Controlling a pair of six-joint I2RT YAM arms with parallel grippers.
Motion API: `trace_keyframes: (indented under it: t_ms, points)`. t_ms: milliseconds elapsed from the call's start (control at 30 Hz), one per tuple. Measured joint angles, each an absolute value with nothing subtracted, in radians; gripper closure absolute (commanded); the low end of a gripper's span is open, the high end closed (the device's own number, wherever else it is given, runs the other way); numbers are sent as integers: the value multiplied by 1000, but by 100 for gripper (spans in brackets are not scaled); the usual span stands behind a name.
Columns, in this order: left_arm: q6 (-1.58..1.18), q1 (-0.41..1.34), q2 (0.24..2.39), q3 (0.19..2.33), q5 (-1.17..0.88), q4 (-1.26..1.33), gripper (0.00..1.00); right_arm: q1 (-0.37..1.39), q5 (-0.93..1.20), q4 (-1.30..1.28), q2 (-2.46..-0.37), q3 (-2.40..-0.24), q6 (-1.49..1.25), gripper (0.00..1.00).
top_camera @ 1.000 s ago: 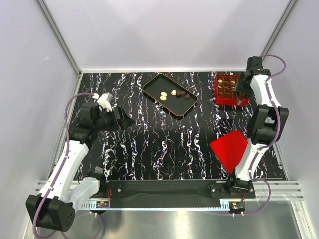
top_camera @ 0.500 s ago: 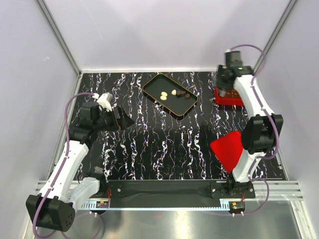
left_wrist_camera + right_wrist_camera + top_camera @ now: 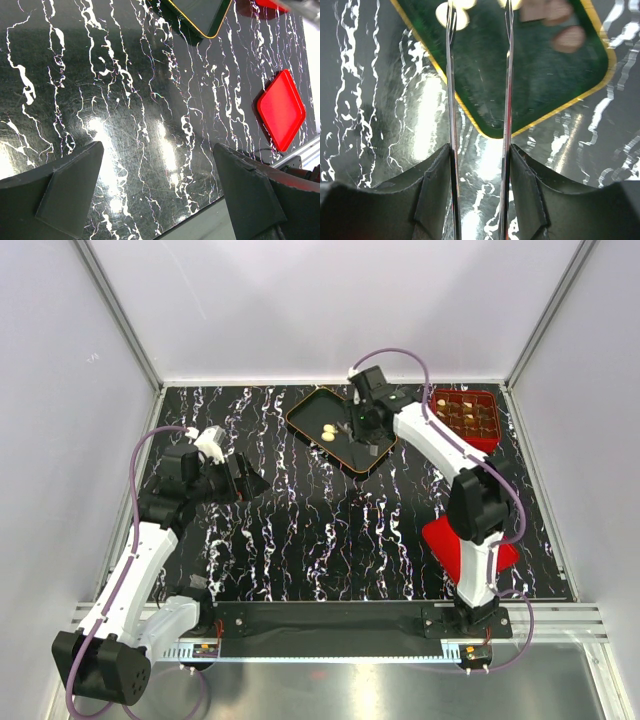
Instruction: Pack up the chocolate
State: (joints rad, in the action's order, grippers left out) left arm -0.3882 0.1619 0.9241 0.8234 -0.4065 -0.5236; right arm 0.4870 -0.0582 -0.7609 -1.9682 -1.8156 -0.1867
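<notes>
Red box (image 3: 480, 437) at the far right corner of the black marbled tabletop (image 3: 330, 530) already holds chocolate (image 3: 463, 415) in several of its cells, brown and lighter pieces, too small for me to count. More of it lies in the black tray (image 3: 303, 408) with the orange rim, at the far middle: cream pieces (image 3: 328, 431) close together, and a couple of brown ones (image 3: 569, 38) nearer the tray's right end. The right arm (image 3: 430, 435) stretches across from the right and hangs over that tray. The right jaws, two thin blades, stand slightly parted with nothing between them, their tips just by the cream pieces. The flat red lid (image 3: 447, 538) rests near that arm's base. The left arm (image 3: 140, 550) hovers over the tabletop at the left, well apart from the tray; the left jaws gape wide and hold nothing.
</notes>
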Motion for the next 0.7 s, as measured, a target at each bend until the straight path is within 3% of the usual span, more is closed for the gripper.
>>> trace_keyframes:
  t_ms: [700]
  points:
    - [-388, 162, 924, 823, -406, -523, 1, 578, -68, -751, -2081, -1823, -128, 47]
